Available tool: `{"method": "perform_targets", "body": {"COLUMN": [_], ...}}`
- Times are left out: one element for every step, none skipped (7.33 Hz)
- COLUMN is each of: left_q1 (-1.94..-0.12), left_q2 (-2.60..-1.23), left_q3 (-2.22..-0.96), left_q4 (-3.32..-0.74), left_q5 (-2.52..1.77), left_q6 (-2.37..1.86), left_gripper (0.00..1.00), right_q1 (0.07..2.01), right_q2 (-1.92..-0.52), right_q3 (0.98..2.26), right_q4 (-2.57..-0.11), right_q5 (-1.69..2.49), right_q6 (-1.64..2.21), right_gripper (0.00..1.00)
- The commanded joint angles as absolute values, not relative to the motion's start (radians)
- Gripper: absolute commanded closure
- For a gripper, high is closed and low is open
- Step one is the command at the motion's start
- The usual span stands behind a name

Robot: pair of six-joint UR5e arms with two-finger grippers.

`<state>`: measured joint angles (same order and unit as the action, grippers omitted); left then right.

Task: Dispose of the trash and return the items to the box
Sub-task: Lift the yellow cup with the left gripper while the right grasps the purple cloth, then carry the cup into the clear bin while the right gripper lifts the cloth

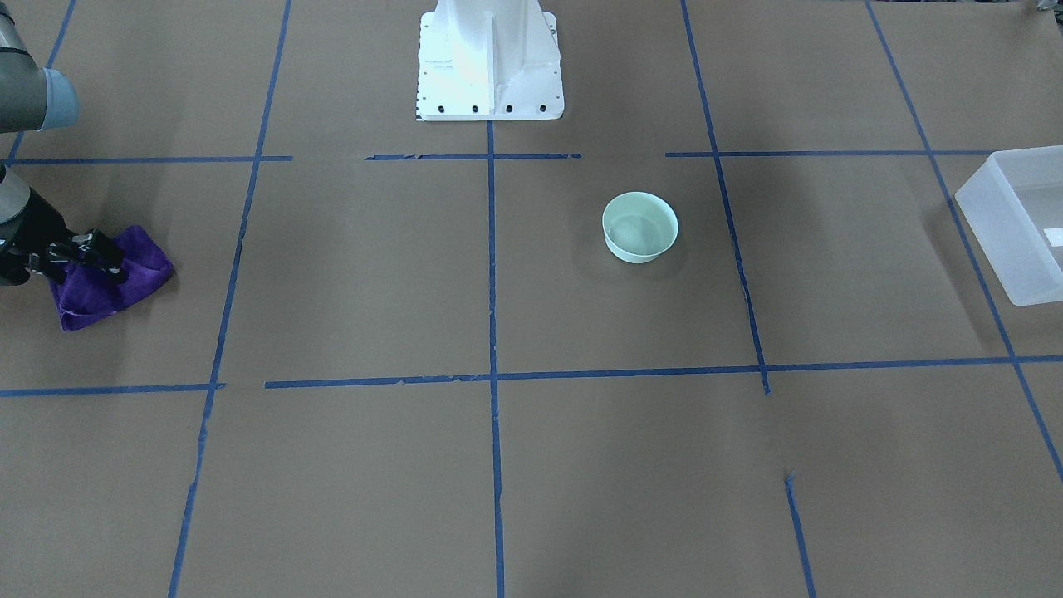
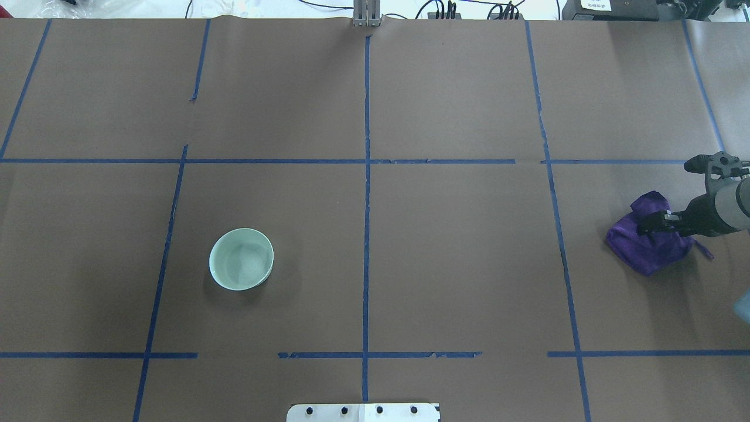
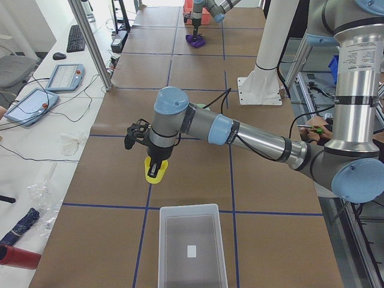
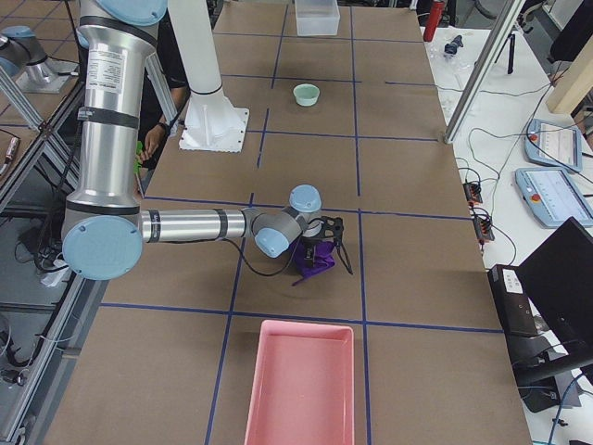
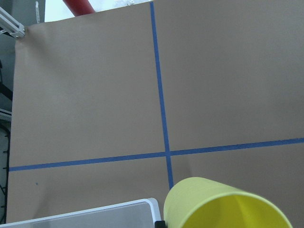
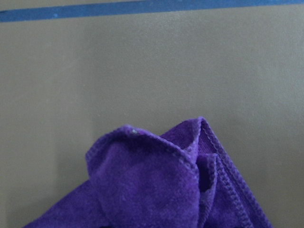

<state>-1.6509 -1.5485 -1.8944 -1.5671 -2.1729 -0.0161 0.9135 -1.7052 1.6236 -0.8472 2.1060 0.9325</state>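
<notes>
My left gripper (image 3: 157, 165) is shut on the small yellow cup (image 3: 156, 173) and holds it above the table, just short of the frosted white box (image 3: 192, 252). In the left wrist view the cup (image 5: 223, 204) fills the lower right and a corner of the box (image 5: 95, 216) shows at the bottom. The box (image 1: 1013, 224) holds only a small white label. My right gripper (image 2: 653, 223) is down on a crumpled purple cloth (image 2: 644, 249), its fingers still open around a raised fold. The cloth also shows in the right wrist view (image 6: 156, 185).
A round mint-green bowl (image 2: 241, 258) stands alone on the robot's left half of the table. A pink tray (image 4: 301, 380) lies at the table's right end, beyond the cloth. The white robot base (image 1: 490, 58) is at mid-table edge. A red cylinder (image 3: 18, 257) lies off the table.
</notes>
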Motion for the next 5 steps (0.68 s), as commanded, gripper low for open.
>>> {"method": "perform_targets", "body": {"left_q1": [-1.706,-1.739,-1.761,-1.769,-1.766], "left_q2": [-1.577,-1.594,-1.598,-1.598,-1.589], "left_q3": [-1.836,-1.78,-1.741,-1.723,-1.673], "left_q4": [-1.568,-1.571,-1.577,-1.586,-1.629], "left_q5": [-2.082,-2.076,-2.075,-2.075,-2.075], "left_q6": [0.073,0.131,0.174,0.179,0.179], "left_gripper": [1.0,1.0,1.0,1.0,1.0], "right_q1": [0.92,0.92,0.93,0.96,1.024], "right_q2": [-1.718,-1.717,-1.718,-1.726,-1.732], "right_q3": [1.635,1.641,1.663,1.696,1.725], "right_q4": [-0.845,-0.847,-0.848,-0.859,-0.865], "right_q5": [2.112,2.117,2.126,2.158,2.222], "right_q6": [0.921,0.92,0.92,0.919,0.919], "right_gripper": [1.0,1.0,1.0,1.0,1.0]}}
